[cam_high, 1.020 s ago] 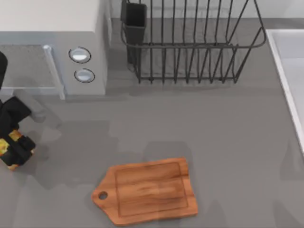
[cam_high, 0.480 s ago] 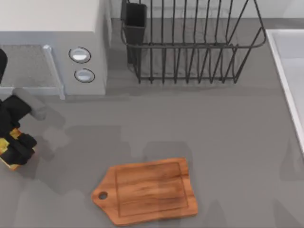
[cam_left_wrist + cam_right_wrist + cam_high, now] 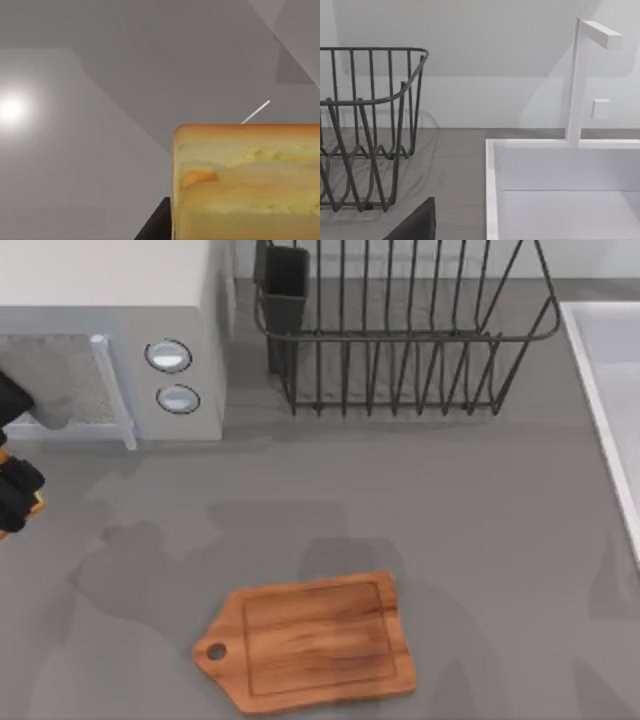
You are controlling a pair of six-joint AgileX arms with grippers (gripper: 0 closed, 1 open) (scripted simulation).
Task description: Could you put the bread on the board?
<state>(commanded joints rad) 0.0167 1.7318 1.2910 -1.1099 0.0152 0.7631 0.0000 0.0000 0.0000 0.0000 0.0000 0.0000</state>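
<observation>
The bread (image 3: 245, 180), a chunk with a golden-orange crust and pale yellow sides, is held in my left gripper (image 3: 12, 495) at the table's far left edge. The gripper is shut on it. In the top view just an orange corner of the bread (image 3: 36, 504) peeks out past the black fingers. One black finger (image 3: 155, 225) lies against the bread's side in the left wrist view. The brown wooden board (image 3: 310, 645) lies flat near the front middle of the table, handle hole pointing left, well to the right of the gripper. A dark part of my right gripper (image 3: 415, 225) appears in its own wrist view.
A microwave (image 3: 110, 330) stands at the back left, just behind the left gripper. A wire dish rack (image 3: 400, 330) sits at the back middle. A white sink (image 3: 560, 190) with a faucet (image 3: 577, 80) borders the table's right side.
My left gripper, still holding the bread, has risen off the table and now sits farther toward the left edge in the top view. The board has not moved.
</observation>
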